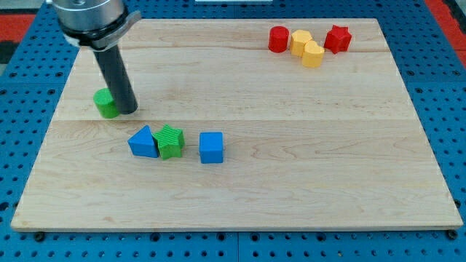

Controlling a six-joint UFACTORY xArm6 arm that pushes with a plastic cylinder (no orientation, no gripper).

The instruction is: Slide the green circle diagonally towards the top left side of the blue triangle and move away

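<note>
The green circle sits on the wooden board at the view's left, above and left of the blue triangle. My dark rod comes down from the top left; my tip rests on the board right against the green circle's right side. The blue triangle touches a green star on its right.
A blue cube stands right of the green star. At the view's top right are a red cylinder, a yellow block, a second yellow block and a red star.
</note>
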